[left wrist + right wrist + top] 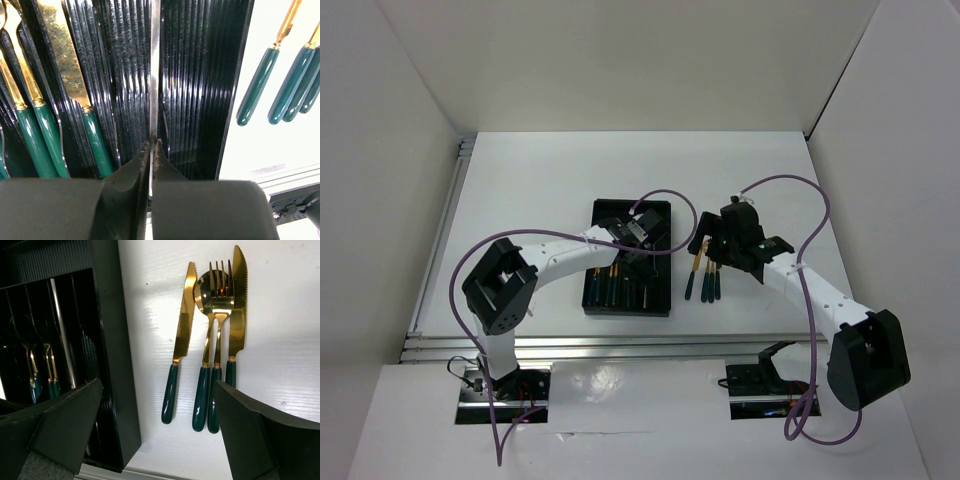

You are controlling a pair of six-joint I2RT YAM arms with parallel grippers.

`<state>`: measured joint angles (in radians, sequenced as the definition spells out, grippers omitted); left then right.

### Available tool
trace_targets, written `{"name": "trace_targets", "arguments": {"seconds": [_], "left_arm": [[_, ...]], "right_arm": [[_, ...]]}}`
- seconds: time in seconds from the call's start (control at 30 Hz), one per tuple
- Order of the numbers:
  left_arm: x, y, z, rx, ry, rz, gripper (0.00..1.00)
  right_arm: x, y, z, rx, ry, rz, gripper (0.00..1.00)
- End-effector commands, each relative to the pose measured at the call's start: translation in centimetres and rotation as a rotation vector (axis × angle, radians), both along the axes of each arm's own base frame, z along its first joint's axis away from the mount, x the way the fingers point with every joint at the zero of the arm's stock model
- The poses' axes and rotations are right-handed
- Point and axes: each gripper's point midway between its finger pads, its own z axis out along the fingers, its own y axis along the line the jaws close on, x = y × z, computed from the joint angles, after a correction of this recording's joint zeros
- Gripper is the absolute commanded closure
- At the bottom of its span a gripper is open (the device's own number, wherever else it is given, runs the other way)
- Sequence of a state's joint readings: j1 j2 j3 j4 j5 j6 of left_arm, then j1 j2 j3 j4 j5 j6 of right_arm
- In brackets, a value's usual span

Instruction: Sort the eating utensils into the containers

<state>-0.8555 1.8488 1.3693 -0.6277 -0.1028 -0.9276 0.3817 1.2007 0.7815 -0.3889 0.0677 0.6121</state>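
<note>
Top view: I see tray [605, 212] on worktop [520, 200]; left pincer [640, 255] above tray, right pincer [715, 258] just right of tray, over loose utensils [705, 285].
Left wrist: left pincer clamped on pale chopstick [155, 75] over tray's right half; knife [65, 60] in tray's left half.
Right wrist: my right pincer stands wide apart; utensils lie on worktop beside tray.

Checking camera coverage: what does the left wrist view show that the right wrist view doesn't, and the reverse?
Left wrist only: the left claw shut on a chopstick, and a knife lying in the tray. Right wrist only: the open right claw and the gold heads of the loose utensils, two knives, a spoon and a fork, on the table. Both: the tray, the chopstick and the loose green handles.
</note>
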Motion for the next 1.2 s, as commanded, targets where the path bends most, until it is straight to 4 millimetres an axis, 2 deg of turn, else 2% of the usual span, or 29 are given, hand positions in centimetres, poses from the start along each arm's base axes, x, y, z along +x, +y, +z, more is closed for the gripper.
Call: {"name": "trace_targets", "arguments": {"seconds": [0.0, 0.17, 0.57, 0.8, 1.17], "left_arm": [[-0.6, 0.6, 1.3, 0.007, 0.001, 0.022, 1.00], [0.7, 0.7, 3.2, 0.006, -0.044, 0.037, 1.00], [0.4, 0.9, 3.4, 0.006, -0.024, 0.008, 1.00], [-0.3, 1.2, 2.1, 0.010, 0.008, 0.009, 1.00], [-0.1, 1.5, 0.5, 0.036, 0.032, 0.020, 1.00]], "right_arm": [[0.1, -0.2, 0.7, 0.012, -0.027, -0.009, 0.00], [0.0, -0.4, 0.6, 0.006, -0.029, -0.015, 0.00], [-0.3, -0.5, 0.2, 0.002, -0.021, -0.015, 0.00], [-0.1, -0.4, 0.1, 0.002, -0.021, -0.015, 0.00], [-0.1, -0.4, 0.1, 0.002, -0.021, -0.015, 0.00]]}}
